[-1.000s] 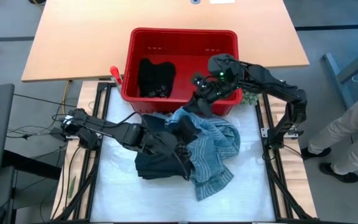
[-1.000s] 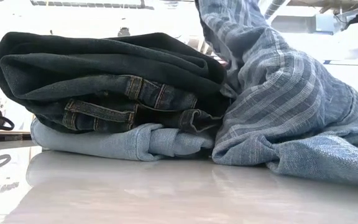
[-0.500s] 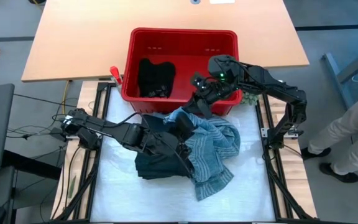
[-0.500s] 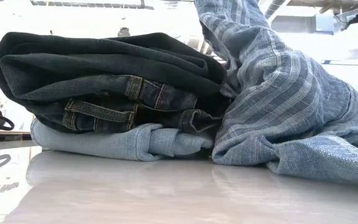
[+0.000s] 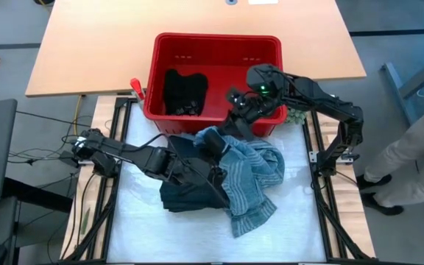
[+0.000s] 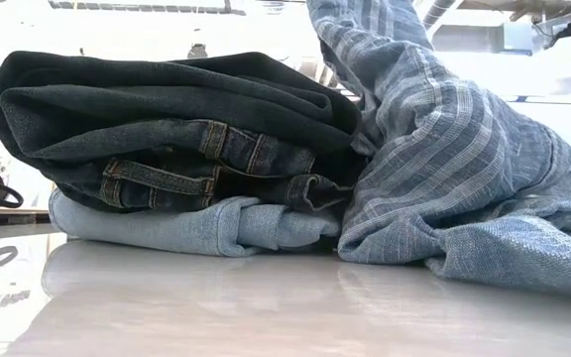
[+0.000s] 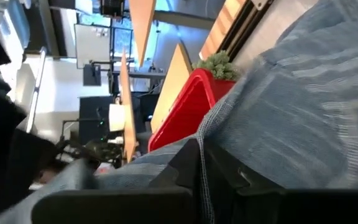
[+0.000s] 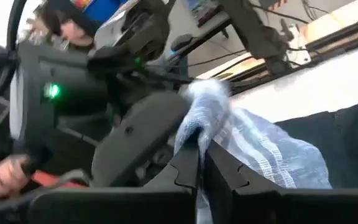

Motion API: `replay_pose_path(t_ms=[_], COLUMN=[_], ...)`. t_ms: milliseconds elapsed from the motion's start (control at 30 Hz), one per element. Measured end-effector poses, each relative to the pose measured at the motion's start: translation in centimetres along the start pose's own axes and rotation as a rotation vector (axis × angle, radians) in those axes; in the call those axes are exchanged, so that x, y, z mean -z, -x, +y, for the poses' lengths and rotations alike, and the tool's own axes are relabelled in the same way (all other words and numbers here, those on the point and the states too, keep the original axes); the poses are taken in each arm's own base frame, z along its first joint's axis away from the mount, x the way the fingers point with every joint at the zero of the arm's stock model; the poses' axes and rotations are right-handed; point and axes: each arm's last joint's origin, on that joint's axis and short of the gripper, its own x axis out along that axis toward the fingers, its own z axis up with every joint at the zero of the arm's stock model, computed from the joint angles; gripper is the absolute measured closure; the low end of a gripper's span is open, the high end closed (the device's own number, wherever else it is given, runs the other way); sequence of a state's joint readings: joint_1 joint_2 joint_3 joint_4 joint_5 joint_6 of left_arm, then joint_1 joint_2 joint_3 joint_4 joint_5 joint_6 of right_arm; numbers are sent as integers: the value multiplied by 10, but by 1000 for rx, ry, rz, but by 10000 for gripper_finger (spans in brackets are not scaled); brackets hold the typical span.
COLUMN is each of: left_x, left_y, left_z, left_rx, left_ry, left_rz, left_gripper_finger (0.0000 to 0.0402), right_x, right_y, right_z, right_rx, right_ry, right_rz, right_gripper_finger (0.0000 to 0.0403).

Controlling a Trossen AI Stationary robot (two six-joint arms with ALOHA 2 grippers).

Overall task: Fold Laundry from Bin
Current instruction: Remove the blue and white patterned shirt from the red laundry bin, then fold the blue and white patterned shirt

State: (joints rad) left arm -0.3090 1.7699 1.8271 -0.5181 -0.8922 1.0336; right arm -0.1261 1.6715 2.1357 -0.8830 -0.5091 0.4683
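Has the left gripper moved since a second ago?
Yes. In the high view the left gripper has slid up the striped shirt toward the red bin, closing on a fold of shirt.

Laundry before bin

Striped garment top cut off; bin mostly hidden.

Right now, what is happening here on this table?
A two-armed robot is folding laundry. Both grippers pinch the striped shirt: the left gripper and the right gripper hold one end up, just in front of the red bin. The rest of the shirt lies crumpled on the table beside a stack of folded jeans. A black garment is in the bin.
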Motion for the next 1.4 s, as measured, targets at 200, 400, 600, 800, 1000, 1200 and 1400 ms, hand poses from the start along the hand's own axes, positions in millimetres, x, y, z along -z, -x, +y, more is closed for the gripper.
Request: replay_pose_path(t_ms=[200, 400, 600, 800, 1000, 1200, 1400], left_x=[-11, -22, -10, 19, 37, 47, 60], left_y=[19, 45, 64, 78, 84, 87, 93], left_z=[-4, -9, -8, -13, -26, -32, -36], left_rx=[-57, -75, -86, 68, 227, 293, 347], left_ry=[111, 246, 378, 592, 641, 630, 638], left_rz=[29, -7, 56, 109, 234, 316, 437], left_gripper_finger=[401, 401, 401, 401, 401, 401, 401], right_x=[11, 39, 92, 170, 259, 325, 364], right_y=[33, 70, 74, 46, -6, -40, -67], right_z=[0, 8, 38, 49, 33, 10, -1], right_rx=[108, 321, 431, 369, 301, 394, 384], right_ry=[35, 8, 16, -40, -133, -236, -273], right_rz=[51, 178, 372, 426, 501, 518, 385], right_gripper_finger=[346, 345, 345, 345, 343, 303, 195])
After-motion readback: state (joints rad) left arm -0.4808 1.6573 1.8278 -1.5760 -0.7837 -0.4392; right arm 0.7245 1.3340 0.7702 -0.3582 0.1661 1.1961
